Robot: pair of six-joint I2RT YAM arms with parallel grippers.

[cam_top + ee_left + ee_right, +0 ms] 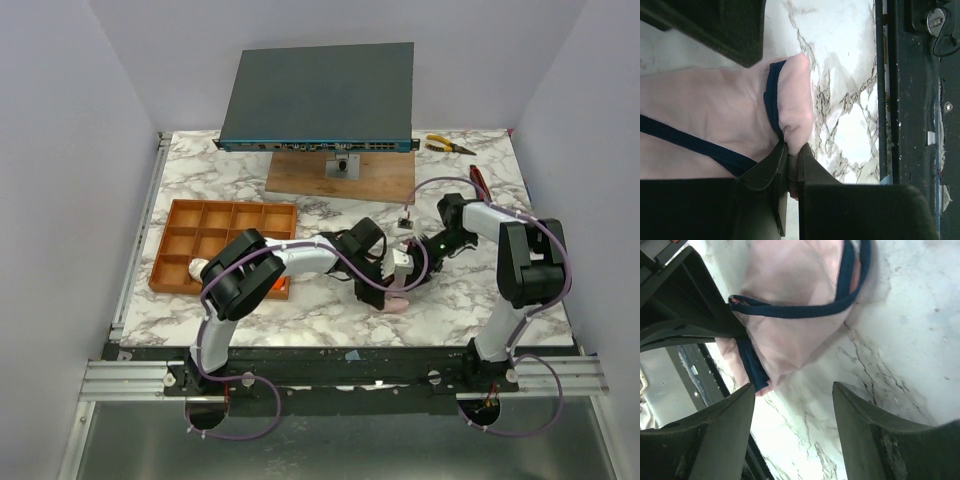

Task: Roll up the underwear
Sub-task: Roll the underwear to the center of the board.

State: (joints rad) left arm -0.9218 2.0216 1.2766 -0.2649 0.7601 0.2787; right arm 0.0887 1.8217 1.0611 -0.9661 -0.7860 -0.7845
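Marble-patterned tabletop (300, 315) runs between plain grey walls, with a flat dark metal box (320, 95) propped on a wooden board (340, 178) at the far side and yellow-handled pliers (448, 146) at the far right. The pale pink underwear (393, 303) with dark edging lies on the marble near the middle of the near edge. From above only a small pink end shows, poking toward the near side from under the grippers, so I cannot tell which way its length runs. Up close it is bunched and folded over (790, 305), with the dark band crossing it. The left arm reaches from its base across to the right, wrist bent downward, and the left gripper (790, 157) is clenched on a folded edge of the pink cloth (715, 115), right where the edging turns. The right arm folds back from the right side and angles down toward the same spot; the right gripper (795, 430) hangs just above the garment with its jaws spread wide, holding nothing. On the left stands the orange-brown compartment tray (180, 215); a pale piece (198, 268) shows in a near compartment, partly hidden by the left arm's elbow.
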